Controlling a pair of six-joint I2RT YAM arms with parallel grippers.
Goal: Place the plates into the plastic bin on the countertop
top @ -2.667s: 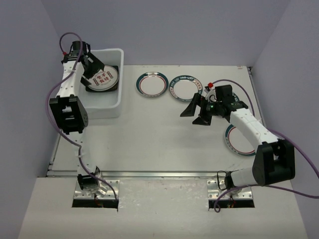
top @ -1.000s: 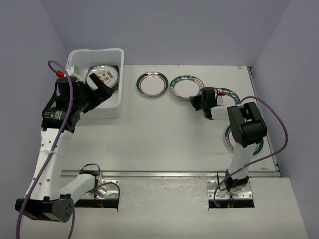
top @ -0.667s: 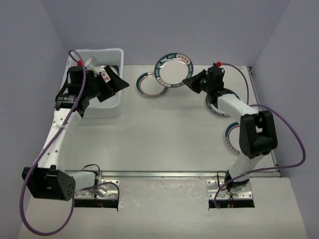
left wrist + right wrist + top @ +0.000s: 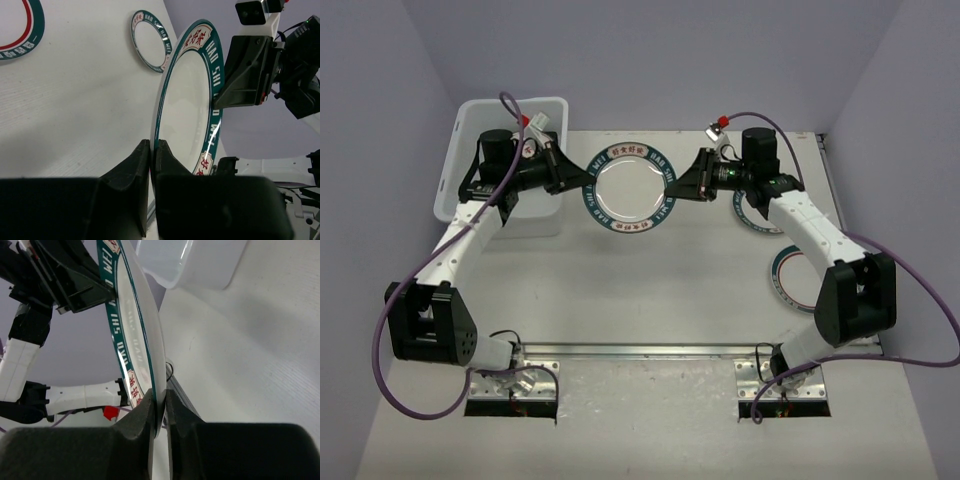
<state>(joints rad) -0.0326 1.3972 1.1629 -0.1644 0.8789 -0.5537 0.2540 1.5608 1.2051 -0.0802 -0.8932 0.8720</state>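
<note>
- Plates are bound for the plastic bin [image 4: 510, 104], which stands just behind the left gripper [image 4: 578, 181] on the counter [image 4: 640, 290]. The step in hand looks like a mid-air handover toward it.
- The round plate [image 4: 630, 190] hangs between both grippers, clear of the counter. It is glossy white with a teal lettered rim, so probably slippery.
- The left gripper pinches one edge and the right gripper [image 4: 684, 186] pinches the opposite edge. The right should let go only once the left's hold is firm.

top: overhead, whole countertop [image 4: 650, 280] | wrists: close, facing each other | shared: teal-rimmed plate [image 4: 627, 193]
</note>
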